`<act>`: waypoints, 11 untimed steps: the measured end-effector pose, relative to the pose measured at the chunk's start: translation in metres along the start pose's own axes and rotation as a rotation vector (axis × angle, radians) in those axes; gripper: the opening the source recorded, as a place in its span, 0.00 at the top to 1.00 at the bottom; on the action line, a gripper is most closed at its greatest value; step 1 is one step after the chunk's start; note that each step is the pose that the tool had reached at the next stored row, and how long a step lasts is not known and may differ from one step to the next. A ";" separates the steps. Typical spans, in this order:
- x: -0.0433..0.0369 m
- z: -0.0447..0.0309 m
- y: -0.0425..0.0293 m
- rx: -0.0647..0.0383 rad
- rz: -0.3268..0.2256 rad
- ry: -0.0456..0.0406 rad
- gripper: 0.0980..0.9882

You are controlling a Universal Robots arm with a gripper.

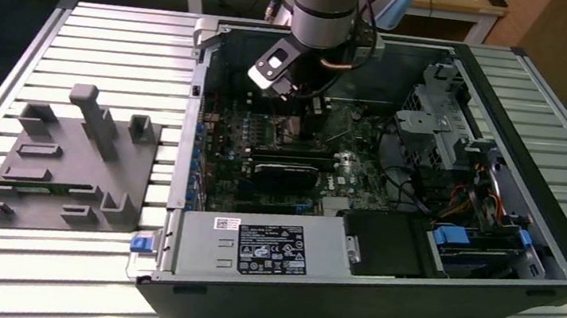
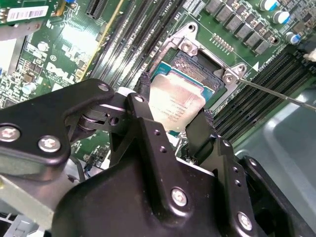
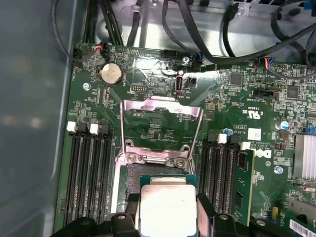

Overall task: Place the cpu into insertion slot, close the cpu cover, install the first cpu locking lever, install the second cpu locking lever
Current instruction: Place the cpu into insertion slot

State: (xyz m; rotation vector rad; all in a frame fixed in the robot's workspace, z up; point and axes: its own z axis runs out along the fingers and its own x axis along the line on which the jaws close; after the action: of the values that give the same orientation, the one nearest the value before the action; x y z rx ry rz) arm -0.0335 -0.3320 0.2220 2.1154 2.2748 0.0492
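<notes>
cpu [image 3: 168,210]: edge cut off by picture | insertion slot [image 2: 196,65]: seemingly half hidden behind cpu, contact unclear

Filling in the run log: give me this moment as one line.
gripper: shut on chip | chip: over socket, seating unclear | cover: open

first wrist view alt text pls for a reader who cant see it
The tool holds the cpu, grey face showing, by two edges over the insertion slot on a green motherboard. Beyond it the cpu cover stands open, with memory slots on either side.
</notes>
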 end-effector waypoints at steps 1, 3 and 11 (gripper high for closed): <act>0.0001 0.0003 0.0000 0.000 0.006 -0.0002 0.50; 0.0002 0.0011 0.0000 0.000 0.021 -0.0010 0.50; 0.0026 0.0068 -0.0007 -0.001 0.097 -0.0048 0.50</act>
State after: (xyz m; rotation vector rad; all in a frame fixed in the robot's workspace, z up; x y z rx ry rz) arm -0.0341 -0.3295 0.2151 2.2219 2.1671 0.0481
